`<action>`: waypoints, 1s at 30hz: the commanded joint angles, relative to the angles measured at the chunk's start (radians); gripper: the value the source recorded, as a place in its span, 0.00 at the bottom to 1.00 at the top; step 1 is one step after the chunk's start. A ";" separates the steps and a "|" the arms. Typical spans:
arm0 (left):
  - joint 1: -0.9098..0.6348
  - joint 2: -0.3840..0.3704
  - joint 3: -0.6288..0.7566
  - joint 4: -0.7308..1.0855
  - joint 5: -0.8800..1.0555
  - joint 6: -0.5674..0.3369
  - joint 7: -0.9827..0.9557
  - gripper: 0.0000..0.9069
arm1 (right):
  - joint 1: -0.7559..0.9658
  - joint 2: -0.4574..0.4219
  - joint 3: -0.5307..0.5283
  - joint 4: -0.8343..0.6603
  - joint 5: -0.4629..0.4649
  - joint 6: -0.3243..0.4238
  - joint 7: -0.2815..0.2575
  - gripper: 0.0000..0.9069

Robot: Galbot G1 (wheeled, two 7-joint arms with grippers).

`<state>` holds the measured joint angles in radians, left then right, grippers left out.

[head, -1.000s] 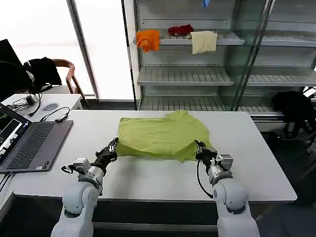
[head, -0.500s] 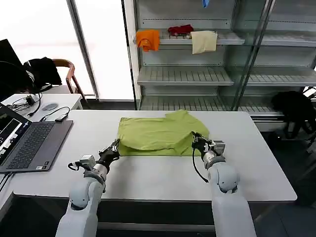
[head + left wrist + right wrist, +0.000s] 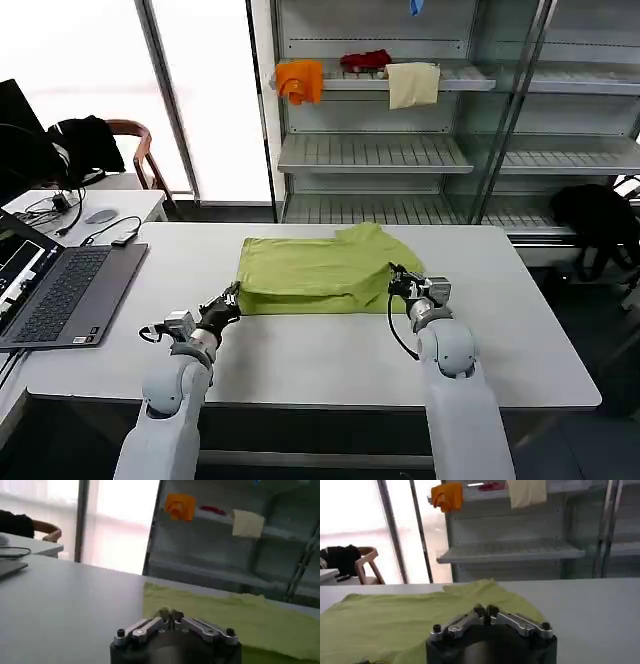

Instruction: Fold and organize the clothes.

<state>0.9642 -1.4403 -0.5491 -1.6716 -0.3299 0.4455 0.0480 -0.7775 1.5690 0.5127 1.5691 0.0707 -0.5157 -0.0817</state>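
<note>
Both grippers are held above the white table (image 3: 300,370), at the near edge of the lime-green T-shirt (image 3: 320,272), which lies centre-table at my 12 o'clock. My left gripper (image 3: 232,297) pinches the near-left corner; in its wrist view (image 3: 170,615) the fingers meet on cloth. My right gripper (image 3: 396,282) is clenched on the near-right hem (image 3: 485,611). To fold well, I'd lift both corners evenly and carry them toward 12 o'clock, keeping the edge taut. Head view shows the shirt's outline; the wrist views show the finger closure up close.
</note>
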 commanded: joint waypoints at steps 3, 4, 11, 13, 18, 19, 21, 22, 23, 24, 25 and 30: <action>-0.004 0.009 -0.004 -0.018 0.001 0.000 -0.004 1.00 | 0.045 0.005 0.002 -0.054 0.015 0.035 0.047 1.00; -0.003 0.009 -0.005 -0.020 0.001 0.001 -0.003 1.00 | 0.047 0.005 0.002 -0.055 0.015 0.035 0.049 1.00; 0.046 0.018 0.001 -0.053 0.057 0.058 0.016 1.00 | -0.060 -0.033 0.013 0.083 0.005 -0.043 0.018 1.00; 0.060 0.023 0.005 -0.053 0.097 0.081 0.026 1.00 | -0.125 -0.058 0.021 0.124 -0.002 -0.044 -0.009 1.00; 0.070 0.019 0.016 -0.048 0.137 0.111 0.027 1.00 | -0.256 -0.107 0.053 0.202 0.005 -0.041 -0.037 1.00; 0.070 0.017 0.017 -0.049 0.145 0.117 0.026 1.00 | -0.265 -0.111 0.057 0.207 0.007 -0.041 -0.038 0.99; 0.068 0.013 0.018 -0.047 0.158 0.120 0.022 1.00 | -0.289 -0.117 0.063 0.217 0.008 -0.041 -0.038 0.98; 0.067 0.013 0.019 -0.047 0.165 0.125 0.019 1.00 | -0.300 -0.118 0.065 0.219 0.007 -0.040 -0.037 0.97; 0.066 0.010 0.018 -0.046 0.168 0.127 0.016 1.00 | -0.305 -0.116 0.067 0.219 0.006 -0.040 -0.035 0.96; 0.066 0.009 0.018 -0.045 0.171 0.129 0.015 1.00 | -0.308 -0.115 0.068 0.218 0.005 -0.038 -0.034 0.90; 0.066 0.009 0.018 -0.045 0.171 0.129 0.013 1.00 | -0.309 -0.113 0.068 0.216 0.005 -0.038 -0.033 0.86; 0.065 0.003 0.017 -0.044 0.182 0.129 0.013 1.00 | -0.302 -0.104 0.071 0.195 0.002 -0.036 -0.014 0.68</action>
<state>1.0178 -1.4339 -0.5330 -1.7112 -0.1947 0.5518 0.0588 -1.0099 1.4836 0.5744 1.7262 0.0736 -0.5433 -0.0911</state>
